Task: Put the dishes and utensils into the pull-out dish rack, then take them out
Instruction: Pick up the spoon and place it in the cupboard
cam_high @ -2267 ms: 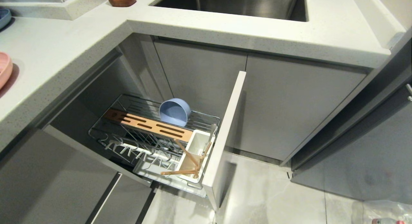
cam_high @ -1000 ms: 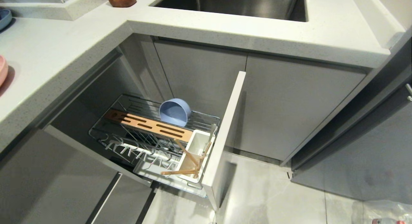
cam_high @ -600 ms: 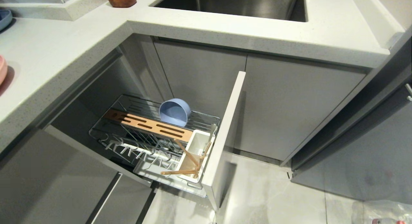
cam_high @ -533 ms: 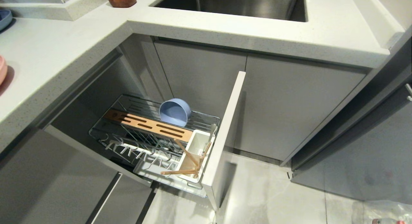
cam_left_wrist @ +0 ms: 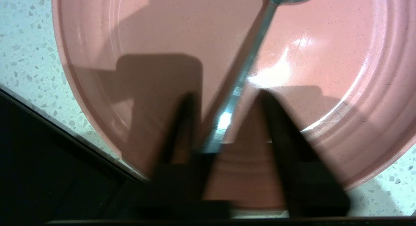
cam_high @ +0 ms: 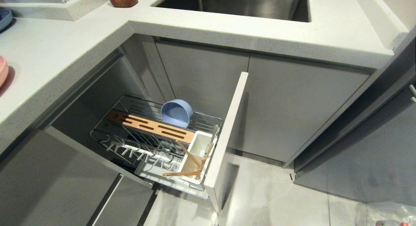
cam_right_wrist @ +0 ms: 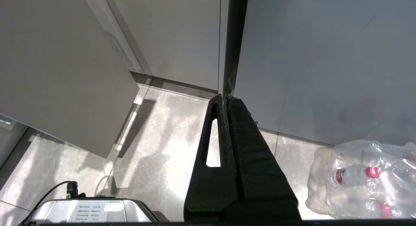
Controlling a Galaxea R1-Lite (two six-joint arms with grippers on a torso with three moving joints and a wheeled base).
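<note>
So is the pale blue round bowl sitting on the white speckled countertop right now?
No, the pale blue round bowl stands on its side inside the chrome wire pull-out dish rack, below the countertop.

Rack (cam_high: 156, 135) pulled out of the lower cabinet, grey front panel edge-on. Blue bowl (cam_high: 176, 113) tipped on its side on the far wires behind the copper strip, opening facing the camera. Two chopsticks (cam_high: 187, 163) lean out of the white caddy (one nearly level, one slanted). Pink plate (cam_left_wrist: 208, 73) flat on the counter, only its edge in head view. Spoon (cam_left_wrist: 242, 70) lies across the plate; handle looks to sit between the blurred black fingers, contact unclear.
</note>
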